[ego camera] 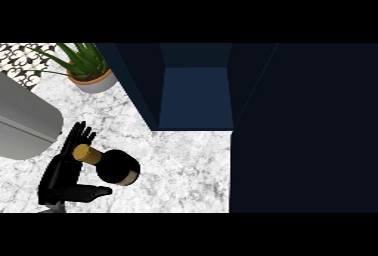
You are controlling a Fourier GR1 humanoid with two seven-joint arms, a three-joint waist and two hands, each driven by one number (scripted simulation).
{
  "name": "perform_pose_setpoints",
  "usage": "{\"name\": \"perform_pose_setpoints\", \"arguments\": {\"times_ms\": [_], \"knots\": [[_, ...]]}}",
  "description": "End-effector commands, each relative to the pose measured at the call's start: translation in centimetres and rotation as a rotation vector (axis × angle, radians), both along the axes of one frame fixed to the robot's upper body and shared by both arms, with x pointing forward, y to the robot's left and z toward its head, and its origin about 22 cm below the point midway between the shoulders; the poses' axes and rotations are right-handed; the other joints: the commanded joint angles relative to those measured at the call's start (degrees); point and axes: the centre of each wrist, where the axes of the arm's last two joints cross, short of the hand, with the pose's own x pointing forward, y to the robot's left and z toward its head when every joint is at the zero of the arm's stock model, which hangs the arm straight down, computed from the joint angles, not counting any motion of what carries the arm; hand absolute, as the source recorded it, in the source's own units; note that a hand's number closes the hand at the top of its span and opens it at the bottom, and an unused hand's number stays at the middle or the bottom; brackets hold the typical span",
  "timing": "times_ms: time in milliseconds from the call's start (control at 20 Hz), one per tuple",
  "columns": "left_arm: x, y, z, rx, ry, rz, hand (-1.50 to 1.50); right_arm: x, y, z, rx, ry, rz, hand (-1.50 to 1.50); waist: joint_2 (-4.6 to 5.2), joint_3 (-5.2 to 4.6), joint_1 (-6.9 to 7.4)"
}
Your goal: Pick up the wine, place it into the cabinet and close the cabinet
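1. Marble counter [177, 170], white veined with grey, fills the lower middle of your head view; a patterned black-and-white tile wall [18, 57] shows in the top left corner.
2. Starting at your far left, you see one rounded grey appliance [22, 122] cut off by the edge; what it is you cannot tell.
3. Behind it to the right stands one potted plant [88, 67], green spiky leaves in a pale pot, on the counter beside the cabinet.
4. Lower down, you have one hand in view: the left hand [63, 172], black, fingers straight and pointing up, thumb stretched out to the right; it is relaxed and grips nothing.
5. One wine bottle [114, 166] sits just right of that hand, dark body with a gold neck; the gold neck touches or overlaps the fingers, the thumb lies just below the body; you can read no label or writing on it.
6. Further right, one dark blue cabinet [196, 95] stands open, its interior bare; its door [303, 130] covers the right side of your view.
7. Your right hand does not show.
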Motion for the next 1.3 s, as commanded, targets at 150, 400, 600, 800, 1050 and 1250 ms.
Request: {"name": "perform_pose_setpoints", "arguments": {"times_ms": [150, 400, 600, 800, 1050, 1250], "knots": [[2.1, -0.2, -2.8, 0.012, 0.028, -0.015, -1.50, 0.3, -0.3, 0.7, 0.002, -0.012, -0.009, -1.50, 0.02, -0.01, -0.03], [0.6, -1.0, -6.8, -0.014, 0.058, -0.028, -1.50, -0.3, 0.7, 1.4, 0.001, -0.017, -0.007, -1.50, 0.08, -0.05, -0.20], [1.2, -1.5, -6.8, -0.020, 0.019, -0.027, -1.50, -1.7, 0.5, 0.5, 0.012, -0.012, -0.007, -1.50, 0.02, -0.02, -0.23], [0.2, -0.9, -8.3, -0.075, 0.046, -0.007, -1.50, 0.9, -0.5, -0.7, -0.020, -0.010, -0.009, -1.50, 0.09, -0.03, -0.12], [-0.2, -0.6, -8.8, -0.170, 0.038, -0.021, -1.50, -0.5, 1.5, 1.0, -0.002, -0.027, -0.014, -1.50, 0.06, -0.05, -0.08], [0.0, -2.5, -9.8, -0.172, 0.017, -0.022, -1.50, -0.6, -0.4, 0.8, -0.017, -0.027, -0.024, -1.50, 0.04, -0.02, -0.13]]}}
